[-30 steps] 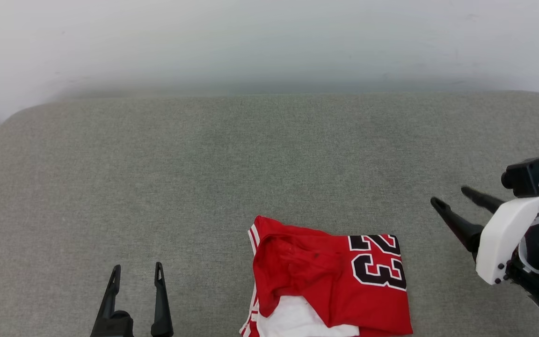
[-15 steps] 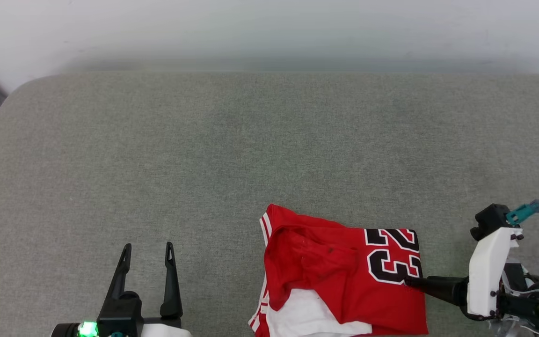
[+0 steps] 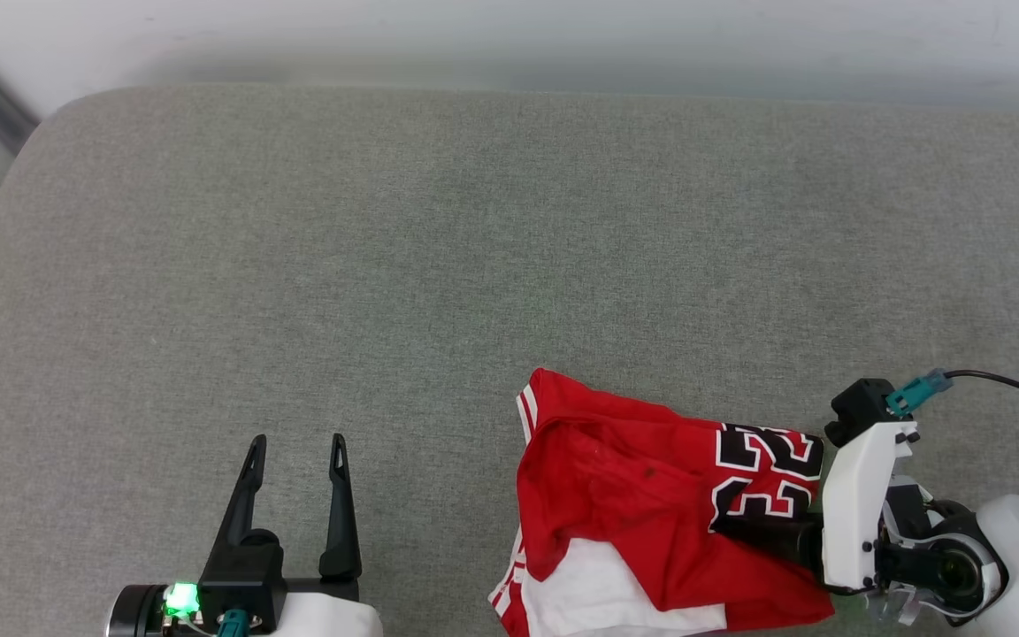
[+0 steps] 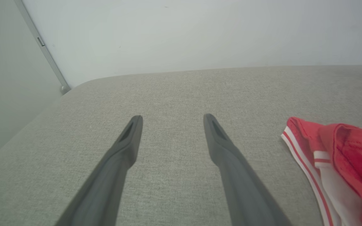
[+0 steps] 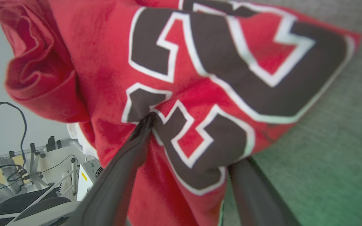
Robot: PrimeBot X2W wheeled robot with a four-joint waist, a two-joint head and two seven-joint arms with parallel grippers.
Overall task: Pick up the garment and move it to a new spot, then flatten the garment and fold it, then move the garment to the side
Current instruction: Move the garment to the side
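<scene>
Plainly, in the right wrist view the jaws of the right gripper (image 5: 184,119) were seen spread astride the edge of the garment (image 5: 105,62), one finger (image 5: 127,163) atop the black "23" (image 5: 218,78), the other's tip hidden beneath. The rumpled red garment, white showing, was laid on the near right of the grey cushion (image 3: 386,265), its near edge cut off. The left gripper (image 3: 297,440) was held spread.

The garment (image 3: 642,504) runs off the head view's bottom edge, lower hem unseen. One finger (image 5: 256,194) of the right gripper (image 5: 193,141) passes beneath the garment's numbered corner, tip concealed. The left wrist view cuts the garment off at the picture's right edge.
</scene>
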